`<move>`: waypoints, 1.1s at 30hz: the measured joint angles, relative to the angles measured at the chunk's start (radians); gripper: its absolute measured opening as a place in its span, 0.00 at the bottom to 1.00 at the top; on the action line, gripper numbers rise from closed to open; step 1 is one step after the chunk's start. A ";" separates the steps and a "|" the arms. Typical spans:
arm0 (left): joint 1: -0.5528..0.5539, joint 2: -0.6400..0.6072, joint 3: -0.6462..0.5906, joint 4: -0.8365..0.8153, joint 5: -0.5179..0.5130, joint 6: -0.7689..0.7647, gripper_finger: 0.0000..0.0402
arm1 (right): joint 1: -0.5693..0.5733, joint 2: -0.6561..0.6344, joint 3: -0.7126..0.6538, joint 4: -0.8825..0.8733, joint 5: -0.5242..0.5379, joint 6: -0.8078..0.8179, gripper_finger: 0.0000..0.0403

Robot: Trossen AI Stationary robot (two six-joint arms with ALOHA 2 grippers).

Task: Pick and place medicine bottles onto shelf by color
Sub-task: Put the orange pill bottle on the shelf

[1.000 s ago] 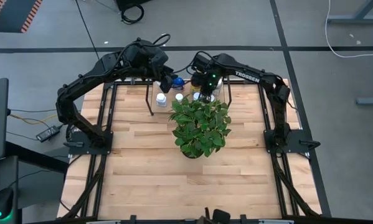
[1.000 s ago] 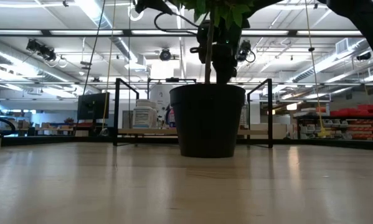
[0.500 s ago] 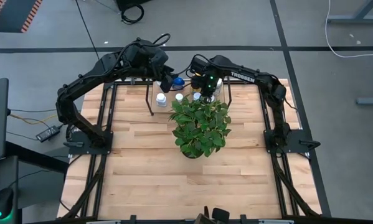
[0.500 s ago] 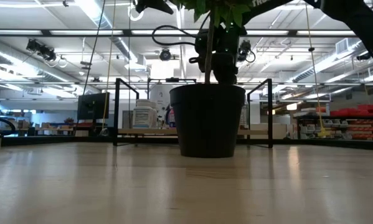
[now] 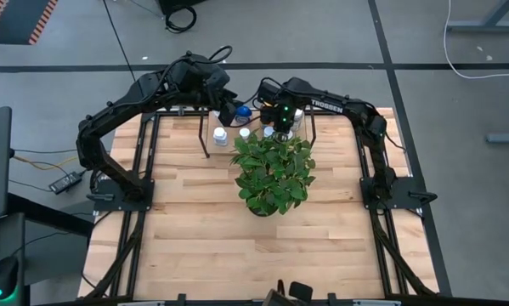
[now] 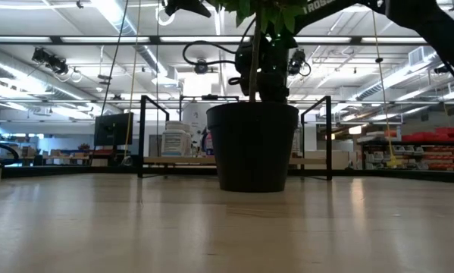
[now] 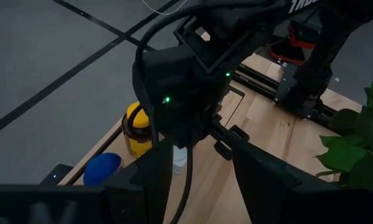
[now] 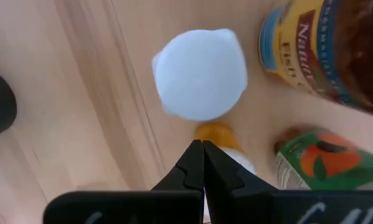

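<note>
Several medicine bottles stand at the table's far edge on the black-legged wooden shelf (image 6: 142, 136). In the high view I see several white ones (image 5: 220, 134) and a blue one (image 5: 243, 110). My right gripper (image 8: 203, 144) is shut and points straight down above a white-capped bottle (image 8: 200, 74), an amber bottle (image 8: 323, 50), a green-labelled bottle (image 8: 311, 165) and a small orange-capped one (image 8: 217, 134). My left gripper (image 7: 198, 146) is open and empty, up over the far edge, looking at the amber bottle with the yellow cap (image 7: 136, 127) and a blue cap (image 7: 102, 169).
A leafy potted plant (image 5: 273, 170) in a black pot (image 6: 252, 144) stands just in front of the bottles and hides part of the shelf. The two arms are close together over the far edge. The near half of the wooden table (image 5: 254, 246) is bare.
My right gripper has come down a little, still shut. The bottles have not moved.
</note>
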 joint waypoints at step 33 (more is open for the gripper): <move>0.000 0.000 0.000 0.001 0.000 0.000 0.43 | -0.031 -0.001 0.000 0.048 0.015 0.026 0.01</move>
